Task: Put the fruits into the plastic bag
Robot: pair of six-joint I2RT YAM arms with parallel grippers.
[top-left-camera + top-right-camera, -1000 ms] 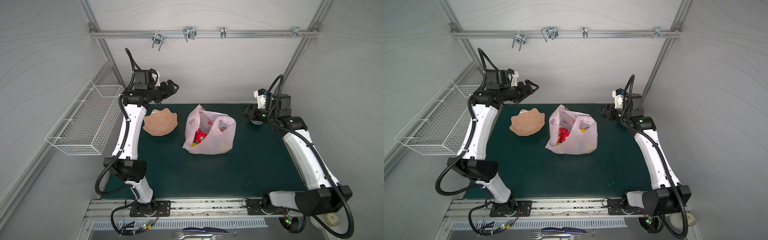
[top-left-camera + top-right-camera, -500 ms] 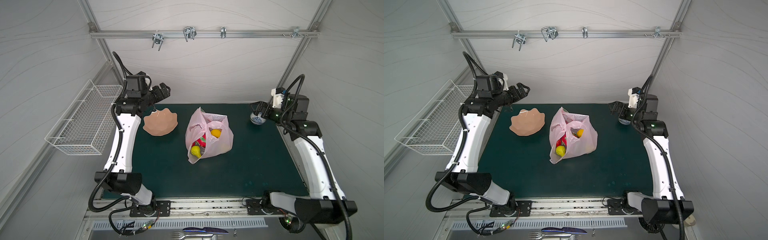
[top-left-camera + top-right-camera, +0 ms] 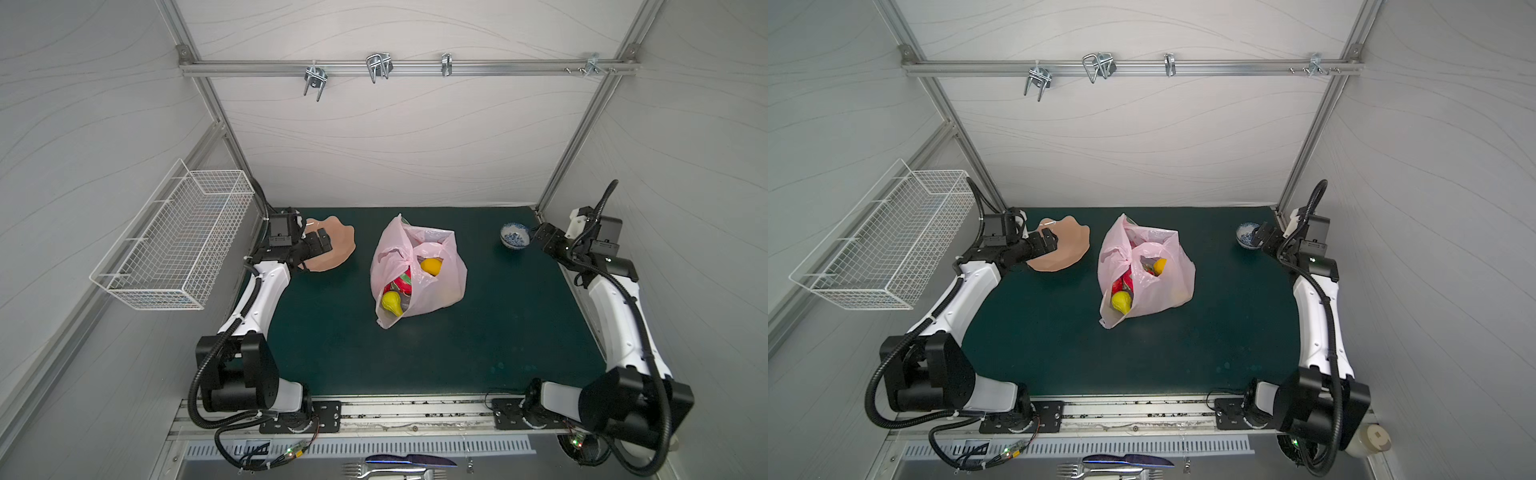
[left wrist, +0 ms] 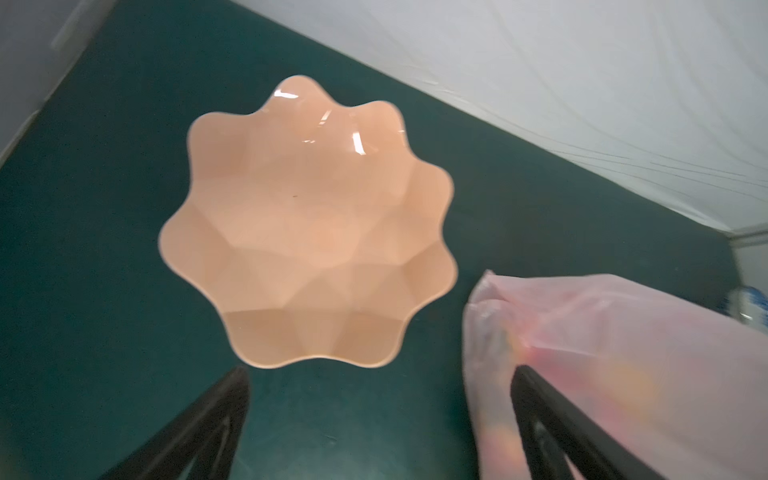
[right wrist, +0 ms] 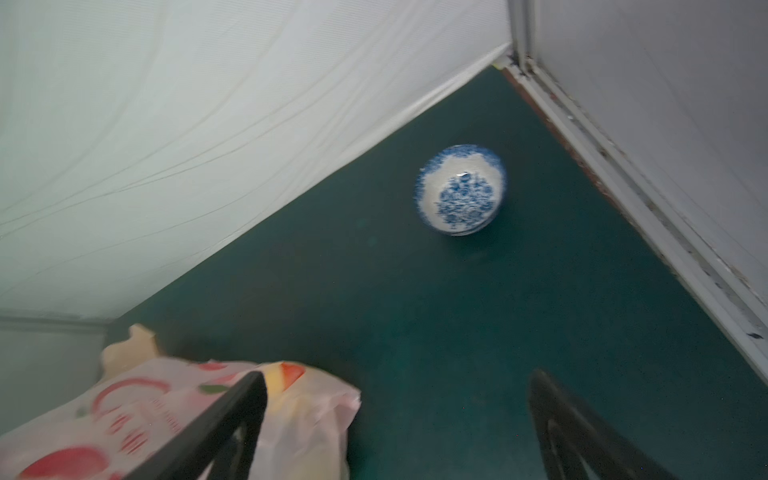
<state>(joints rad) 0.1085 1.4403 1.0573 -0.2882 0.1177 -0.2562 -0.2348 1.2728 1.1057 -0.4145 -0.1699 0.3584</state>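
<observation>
The left gripper [image 4: 380, 372] hangs empty, jaws spread, the bare dish [image 4: 307, 232] just ahead. Between both grippers the bag [image 3: 436, 286] holds the fruits [image 3: 392, 302]. The right gripper [image 5: 399, 376], likewise spread and empty, faces the bowl [image 5: 460, 189]. Judged done: keep both clear of the bag.

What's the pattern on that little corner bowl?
The bowl is white with blue print, clearest in the right wrist view.
</observation>
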